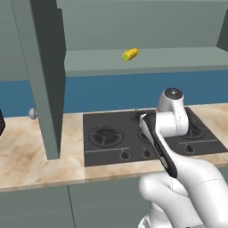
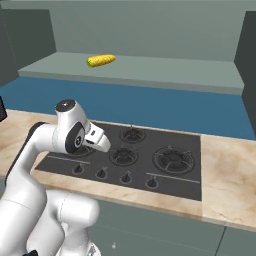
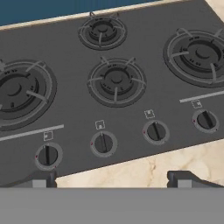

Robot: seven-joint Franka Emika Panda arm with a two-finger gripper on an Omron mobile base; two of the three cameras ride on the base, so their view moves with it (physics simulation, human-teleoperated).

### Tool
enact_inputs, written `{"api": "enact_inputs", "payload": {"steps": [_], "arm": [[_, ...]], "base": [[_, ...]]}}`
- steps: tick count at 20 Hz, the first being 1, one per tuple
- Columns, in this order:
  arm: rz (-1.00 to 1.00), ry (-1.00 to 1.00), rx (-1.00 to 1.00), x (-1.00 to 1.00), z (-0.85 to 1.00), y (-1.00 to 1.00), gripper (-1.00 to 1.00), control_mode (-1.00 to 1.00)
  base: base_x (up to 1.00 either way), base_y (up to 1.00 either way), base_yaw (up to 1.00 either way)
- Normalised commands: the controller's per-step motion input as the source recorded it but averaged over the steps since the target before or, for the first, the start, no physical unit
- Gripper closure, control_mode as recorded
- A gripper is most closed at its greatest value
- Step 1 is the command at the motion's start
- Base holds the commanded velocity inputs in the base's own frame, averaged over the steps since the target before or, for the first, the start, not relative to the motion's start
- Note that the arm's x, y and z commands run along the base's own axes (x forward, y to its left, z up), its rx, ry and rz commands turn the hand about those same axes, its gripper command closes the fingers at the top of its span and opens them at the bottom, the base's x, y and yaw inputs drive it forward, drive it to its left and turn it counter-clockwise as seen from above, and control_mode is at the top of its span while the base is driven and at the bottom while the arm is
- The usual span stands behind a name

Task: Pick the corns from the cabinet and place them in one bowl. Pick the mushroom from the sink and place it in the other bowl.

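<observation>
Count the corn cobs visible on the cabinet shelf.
1. A single corn cob lies on the cabinet shelf, above the stove. A second may be hidden elsewhere.

I see one yellow corn cob (image 1: 130, 54) lying on its side on the grey-green cabinet (image 1: 147, 60) shelf, door open.

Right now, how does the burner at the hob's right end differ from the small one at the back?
The right-end burner is clearly wider than the small back burner. It sits near the knob row, the small one by the blue wall. Both are dark, round, bare and unlit.
</observation>
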Motion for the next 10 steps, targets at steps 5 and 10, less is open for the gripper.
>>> {"api": "enact_inputs", "payload": {"steps": [5,10], "arm": [[0.00,0.00,0.00,0.00,0.00,0.00,-1.00,1.00],[0.00,0.00,0.00,0.00,0.00,0.00,-1.00,1.00]], "base": [[0.03,0.00,0.00],[0.00,0.00,0.00]]}}
